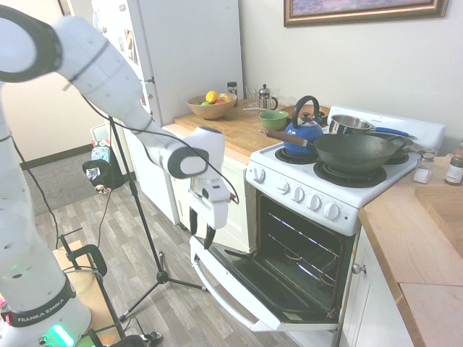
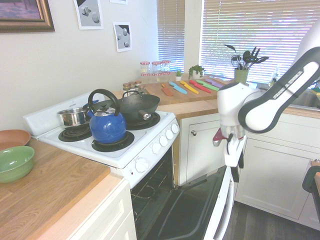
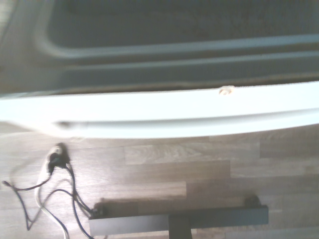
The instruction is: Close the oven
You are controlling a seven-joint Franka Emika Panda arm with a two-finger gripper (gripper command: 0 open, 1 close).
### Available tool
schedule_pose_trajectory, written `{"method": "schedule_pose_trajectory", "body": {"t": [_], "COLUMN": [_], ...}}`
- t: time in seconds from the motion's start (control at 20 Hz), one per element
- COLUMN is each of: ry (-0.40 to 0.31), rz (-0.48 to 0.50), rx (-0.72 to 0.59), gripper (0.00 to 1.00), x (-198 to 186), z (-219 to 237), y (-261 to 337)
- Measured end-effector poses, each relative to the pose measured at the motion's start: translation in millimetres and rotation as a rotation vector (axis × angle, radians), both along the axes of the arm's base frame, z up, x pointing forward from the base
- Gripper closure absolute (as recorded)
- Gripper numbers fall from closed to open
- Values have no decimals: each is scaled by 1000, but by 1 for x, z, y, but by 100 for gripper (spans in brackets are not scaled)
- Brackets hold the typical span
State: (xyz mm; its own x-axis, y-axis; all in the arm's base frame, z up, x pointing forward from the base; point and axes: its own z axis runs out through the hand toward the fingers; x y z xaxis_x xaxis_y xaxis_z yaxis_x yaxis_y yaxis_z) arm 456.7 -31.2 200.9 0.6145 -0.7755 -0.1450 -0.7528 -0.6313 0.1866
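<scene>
Hovering at the oven door's top edge, the pincer points down with its fingers apart. Right of it in the first exterior view, the oven stands with its door dropped open, wire racks inside. On top of the oven sit a blue kettle, then a dark wok and, behind the wok, a steel pot.

Wooden bowl of fruit, green bowl, blue kettle, 1 dark wok, potted plant, utensils in green holder
</scene>
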Motion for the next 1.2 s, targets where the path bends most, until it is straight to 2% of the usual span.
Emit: {"method": "schedule_pose_trajectory", "body": {"t": [0.25,0.45,0.6,0.9,1.05,1.2], "ry": [79,126,124,-6,-135,-225], "rz": [-27,-4,17,5,-3,27], "rx": [0,28,50,101,69,20], "gripper": [0,0,0,0,0,0], "x": [11,3,-4,-7,-2,-7], "z": [-82,-121,-143,-184,-193,-187], "y": [-41,-49,-46,-30,-31,-28]}}
